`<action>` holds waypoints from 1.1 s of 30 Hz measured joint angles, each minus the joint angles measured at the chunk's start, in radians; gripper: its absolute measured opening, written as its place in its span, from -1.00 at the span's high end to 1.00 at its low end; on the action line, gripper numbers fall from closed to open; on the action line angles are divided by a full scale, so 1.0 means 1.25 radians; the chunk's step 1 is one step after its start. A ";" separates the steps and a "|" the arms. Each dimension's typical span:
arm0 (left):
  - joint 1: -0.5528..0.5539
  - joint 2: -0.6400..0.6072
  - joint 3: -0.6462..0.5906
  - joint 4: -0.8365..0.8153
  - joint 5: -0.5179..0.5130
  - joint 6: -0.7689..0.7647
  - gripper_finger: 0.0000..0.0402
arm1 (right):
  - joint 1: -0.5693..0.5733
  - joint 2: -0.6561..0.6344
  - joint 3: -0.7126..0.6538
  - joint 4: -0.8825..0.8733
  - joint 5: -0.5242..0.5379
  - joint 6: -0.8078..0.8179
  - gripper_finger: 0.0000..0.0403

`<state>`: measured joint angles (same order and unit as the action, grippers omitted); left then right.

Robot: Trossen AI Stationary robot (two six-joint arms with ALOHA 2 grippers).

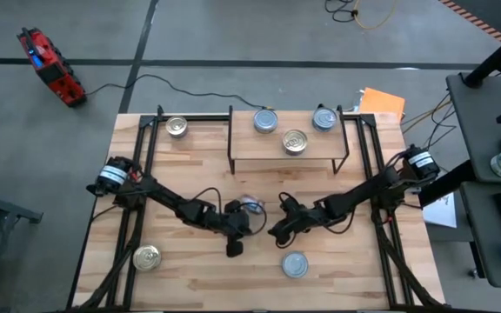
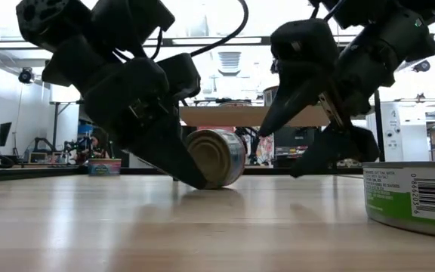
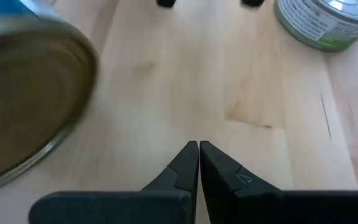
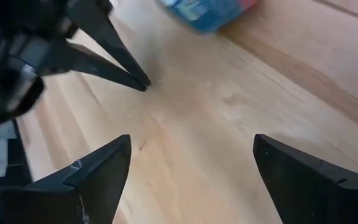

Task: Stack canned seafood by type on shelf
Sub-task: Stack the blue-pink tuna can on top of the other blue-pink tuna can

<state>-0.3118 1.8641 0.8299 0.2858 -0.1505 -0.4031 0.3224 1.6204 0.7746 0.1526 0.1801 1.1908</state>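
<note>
A blue-labelled tin is seen tipped on its edge at mid-counter, beside the left hand, whose fingers are pressed together, empty. The right hand is spread wide nearby. Three tins are set on the shelf. A rolling tin may be lost if nudged.

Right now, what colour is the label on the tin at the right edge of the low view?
Green and white, with a barcode, on the tin; the low view shows it best.
</note>
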 joint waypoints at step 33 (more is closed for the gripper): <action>-0.039 -0.267 0.000 -0.237 0.006 -0.041 1.00 | -0.161 0.047 0.334 -0.412 0.007 -0.693 -0.67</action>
<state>-0.3603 1.5303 0.8295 -0.0108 -0.1424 -0.4548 0.1207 1.6795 1.1915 -0.3629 0.1890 0.3248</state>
